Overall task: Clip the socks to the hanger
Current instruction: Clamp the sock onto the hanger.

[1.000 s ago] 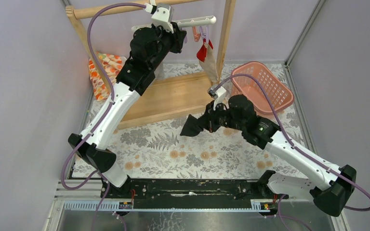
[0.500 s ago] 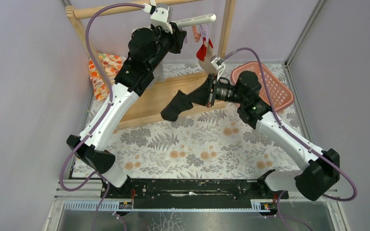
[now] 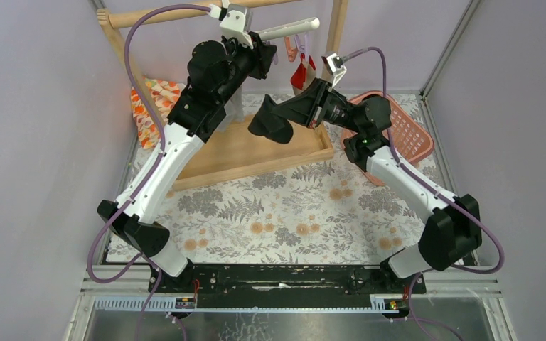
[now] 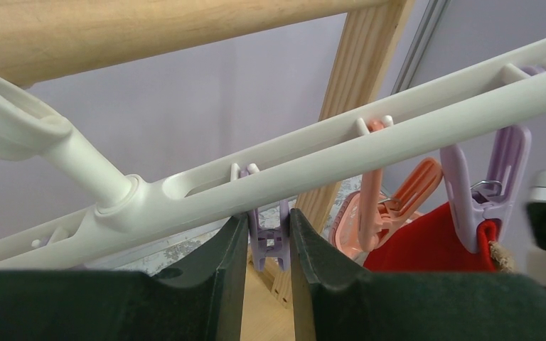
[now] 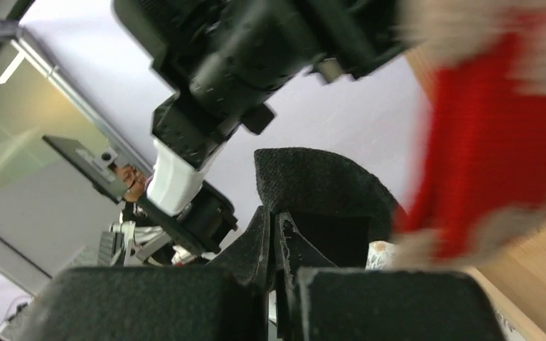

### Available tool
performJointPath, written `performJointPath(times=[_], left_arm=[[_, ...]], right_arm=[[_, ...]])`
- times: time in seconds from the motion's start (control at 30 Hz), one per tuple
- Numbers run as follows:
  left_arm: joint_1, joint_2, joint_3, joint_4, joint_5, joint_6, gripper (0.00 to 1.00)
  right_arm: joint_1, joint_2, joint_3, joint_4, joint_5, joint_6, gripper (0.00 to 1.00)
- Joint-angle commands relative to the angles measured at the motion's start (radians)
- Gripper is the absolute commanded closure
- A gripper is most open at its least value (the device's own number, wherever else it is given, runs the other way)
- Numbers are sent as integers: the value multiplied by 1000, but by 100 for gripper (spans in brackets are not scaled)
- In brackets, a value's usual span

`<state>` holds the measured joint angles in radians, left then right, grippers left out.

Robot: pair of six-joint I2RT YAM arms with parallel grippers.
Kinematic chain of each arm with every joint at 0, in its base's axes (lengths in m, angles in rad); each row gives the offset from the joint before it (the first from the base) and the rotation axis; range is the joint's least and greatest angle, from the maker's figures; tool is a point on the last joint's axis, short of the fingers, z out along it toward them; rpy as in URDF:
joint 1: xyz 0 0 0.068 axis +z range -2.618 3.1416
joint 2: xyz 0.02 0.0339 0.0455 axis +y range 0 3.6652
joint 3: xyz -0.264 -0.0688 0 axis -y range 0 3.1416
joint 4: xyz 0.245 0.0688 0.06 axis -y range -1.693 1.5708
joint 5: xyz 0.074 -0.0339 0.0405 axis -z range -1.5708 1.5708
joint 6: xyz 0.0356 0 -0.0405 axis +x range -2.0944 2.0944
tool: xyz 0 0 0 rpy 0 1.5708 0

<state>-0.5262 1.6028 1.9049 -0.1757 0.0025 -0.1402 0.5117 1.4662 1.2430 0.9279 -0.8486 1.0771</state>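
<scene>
Top external view: both arms are raised to the hanger (image 3: 289,30), which is seen just under the top bar of the wooden rail frame (image 3: 338,42) at the far edge of the counter (image 3: 256,220).
Left fingers (image 4: 213,277): closed on a lilac clip (image 4: 269,238), which is pinched from both sides under the white bar, just beside the hook's stem.
Right fingers (image 5: 245,252): closed on the black sock (image 3: 274,121), which is clamped at one end.
Black sock: held in the air above the wooden tray (image 3: 249,153), near the left wrist, below the hanger and apart from its clips.
Beige sock (image 3: 302,74): hung by its red end from a second lilac clip (image 4: 501,170), further along the bar.
Orange clip (image 4: 391,206): hung between the two lilac clips.
Pink basket (image 3: 398,128): set at the far right corner of the counter, partly covered by the right arm.
Flowered cloth (image 3: 153,106): laid at the far left corner.
</scene>
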Motion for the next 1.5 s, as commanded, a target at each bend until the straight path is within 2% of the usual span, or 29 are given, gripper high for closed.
performJointPath(times=[0.0,0.07,0.13,0.2,0.3,0.87,1.47], left_arm=[[-21,-22,10,22,118,-24,100],[-23,-21,11,21,116,-23,100],[-24,-16,13,21,114,-20,100],[-23,-12,14,22,108,-18,100],[-24,-3,14,26,114,-22,100],[-27,-8,37,8,150,-42,100],[-32,18,71,-28,183,-45,100]], right_arm=[[-24,41,36,139,66,91,100],[-16,2,33,-18,132,-58,100],[13,-56,46,-247,231,-312,100],[56,-105,72,-446,336,-488,100],[116,-148,83,-532,433,-639,100],[171,-86,41,-453,663,-851,100],[201,-41,133,-485,834,-1067,100]])
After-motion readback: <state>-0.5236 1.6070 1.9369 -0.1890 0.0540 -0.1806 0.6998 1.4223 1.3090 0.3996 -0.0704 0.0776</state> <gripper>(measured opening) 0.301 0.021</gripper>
